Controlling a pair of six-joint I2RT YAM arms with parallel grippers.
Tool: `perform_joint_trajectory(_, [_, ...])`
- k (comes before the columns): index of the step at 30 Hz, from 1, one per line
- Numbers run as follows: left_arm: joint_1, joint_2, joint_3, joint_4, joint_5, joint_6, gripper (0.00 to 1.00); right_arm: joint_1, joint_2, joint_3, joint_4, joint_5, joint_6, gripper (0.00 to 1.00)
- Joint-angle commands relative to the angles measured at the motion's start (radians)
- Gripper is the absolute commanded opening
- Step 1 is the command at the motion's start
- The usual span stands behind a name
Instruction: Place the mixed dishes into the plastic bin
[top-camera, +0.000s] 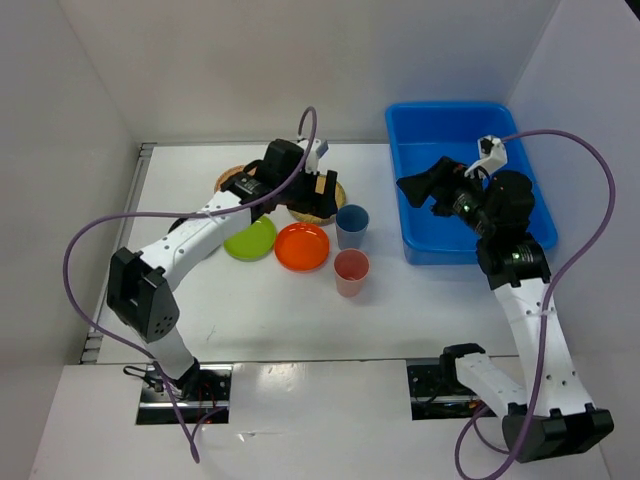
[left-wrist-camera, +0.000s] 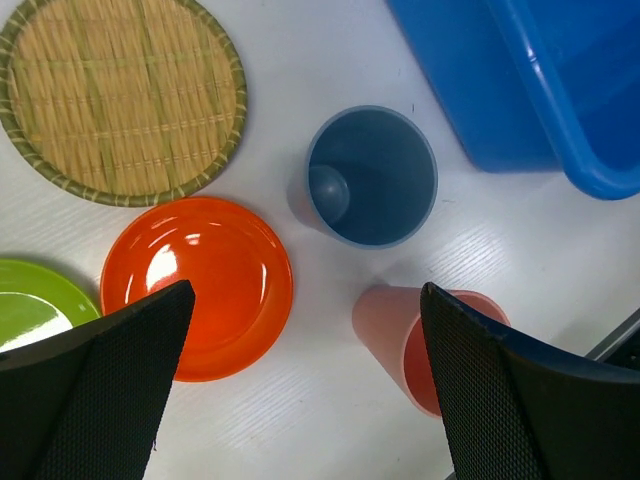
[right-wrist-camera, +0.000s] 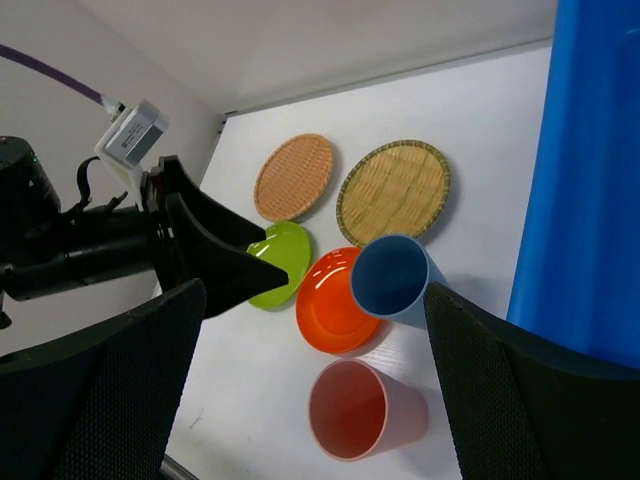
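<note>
Left end effector (left-wrist-camera: 305, 290) spread, pink cup (left-wrist-camera: 410, 345) upright, mouth up

White left arm (top-camera: 200, 235), white right arm (top-camera: 535, 320), black joints, purple cables (top-camera: 66, 270) (looping), black mesh-textured jaws

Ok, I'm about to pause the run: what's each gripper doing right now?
Left gripper: open, holding nothing.
Right gripper: open, holding nothing.
</note>
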Motion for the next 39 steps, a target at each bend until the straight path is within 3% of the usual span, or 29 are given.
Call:
perform_joint_trajectory(1, [-0.009, 0.005, 0.014, 0.055, -0.040, 0.015, 1.00, 0.015, 0.056, 0.018, 0.085, -0.017, -0.040, 0.94])
perform_joint_trajectory(7, [-0.027, 0.064, 0.024, 0.084, -0.029, 0.015, 1.00, 0.026, 0.219, 0.193, 0.084, -0.077, -0.097, 0.96])
perform_joint_trajectory(11, [-0.027, 0.082, 0.024, 0.105, -0.040, 0.026, 1.00, 0.079, 0.313, 0.311, 0.084, -0.020, -0.097, 0.98])
perform_joint_trajectory(13, [-0.027, 0.091, 0.040, 0.096, -0.062, 0.026, 1.00, 0.113, 0.432, 0.444, 0.011, -0.029, -0.123, 0.98])
perform_joint_trajectory(17, [-0.027, 0.113, 0.084, 0.075, -0.087, 0.035, 1.00, 0.220, 0.538, 0.598, -0.143, 0.132, -0.198, 0.98])
perform_joint_trajectory(22, [-0.027, 0.122, 0.075, 0.075, -0.087, 0.044, 1.00, 0.220, 0.417, 0.385, -0.159, 0.210, -0.218, 0.98])
perform_joint_trajectory(27, [-0.027, 0.175, 0.084, 0.086, -0.086, 0.044, 1.00, 0.230, 0.189, 0.168, -0.160, 0.254, -0.198, 0.98])
perform_joint_trajectory(30, [-0.027, 0.206, 0.084, 0.095, -0.055, 0.033, 1.00, 0.230, 0.071, 0.069, -0.178, 0.218, -0.188, 0.98])
perform_joint_trajectory(39, [-0.027, 0.244, 0.084, 0.127, -0.064, 0.015, 0.99, 0.239, -0.006, -0.112, -0.188, 0.175, -0.168, 0.98])
